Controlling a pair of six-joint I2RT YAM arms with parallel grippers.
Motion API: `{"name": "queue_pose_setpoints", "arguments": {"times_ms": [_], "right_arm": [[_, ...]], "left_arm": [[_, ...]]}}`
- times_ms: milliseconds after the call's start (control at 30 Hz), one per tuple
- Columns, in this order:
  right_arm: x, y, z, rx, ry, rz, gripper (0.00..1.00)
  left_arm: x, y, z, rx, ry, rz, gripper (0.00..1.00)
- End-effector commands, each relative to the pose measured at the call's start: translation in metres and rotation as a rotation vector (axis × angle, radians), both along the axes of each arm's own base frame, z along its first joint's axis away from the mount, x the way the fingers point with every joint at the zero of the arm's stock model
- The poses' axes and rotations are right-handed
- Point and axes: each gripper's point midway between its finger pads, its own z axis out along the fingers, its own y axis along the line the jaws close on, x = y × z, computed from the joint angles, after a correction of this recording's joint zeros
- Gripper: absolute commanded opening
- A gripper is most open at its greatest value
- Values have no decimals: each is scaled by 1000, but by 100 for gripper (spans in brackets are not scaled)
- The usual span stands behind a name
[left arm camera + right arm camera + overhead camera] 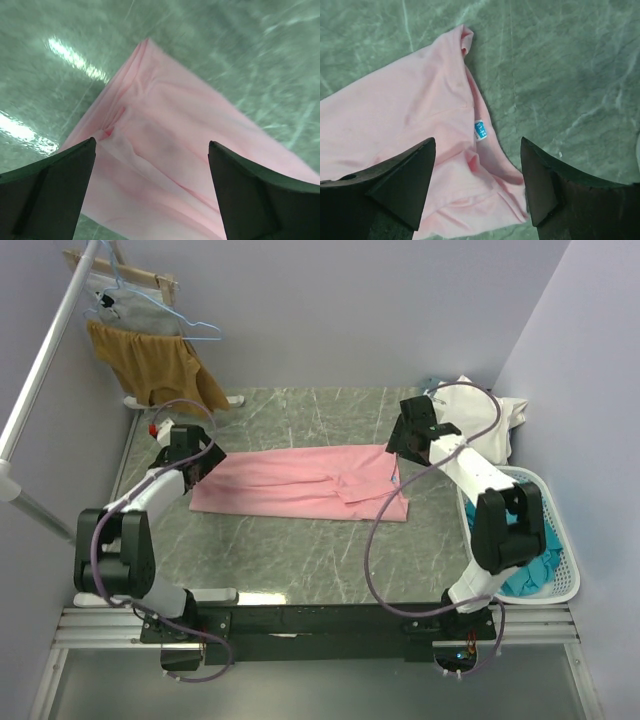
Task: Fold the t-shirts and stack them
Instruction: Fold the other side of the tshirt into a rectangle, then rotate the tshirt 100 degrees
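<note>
A light pink t-shirt [300, 485] lies flat on the green marble table [300, 560], folded into a long strip running left to right. My left gripper [205, 468] is open and hovers over the shirt's left end; in the left wrist view [151, 145] the pink cloth [165, 125] shows between the spread fingers. My right gripper [397, 448] is open over the shirt's right end [420, 110], where a blue label [480, 131] shows at the collar; in the right wrist view [477, 145] nothing is held. A cream-white shirt [485, 415] lies at the back right. Teal shirts [535, 575] fill a basket.
The white basket [520, 472] stands at the table's right edge beside the right arm. A rack pole [45, 370] at the back left carries a mustard-brown garment [150, 365] and a grey garment [135, 308] on hangers. Walls close in the back and right.
</note>
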Motion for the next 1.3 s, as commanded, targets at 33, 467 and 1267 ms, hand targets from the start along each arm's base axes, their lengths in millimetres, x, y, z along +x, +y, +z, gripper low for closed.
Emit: {"name": "queue_pose_setpoints", "arguments": {"times_ms": [33,467,1267], "right_arm": [[-28,21,21,102,-27,103,75],[-90,136,-31,451,129,339,73],[-44,176,-46,420,131,373,58]], "left_arm": [[-4,3,43,32,-105,-27,99],[-13,-30,37,-65,-116,-174,100],[-11,-33,21,-62,-60,-196,99]]}}
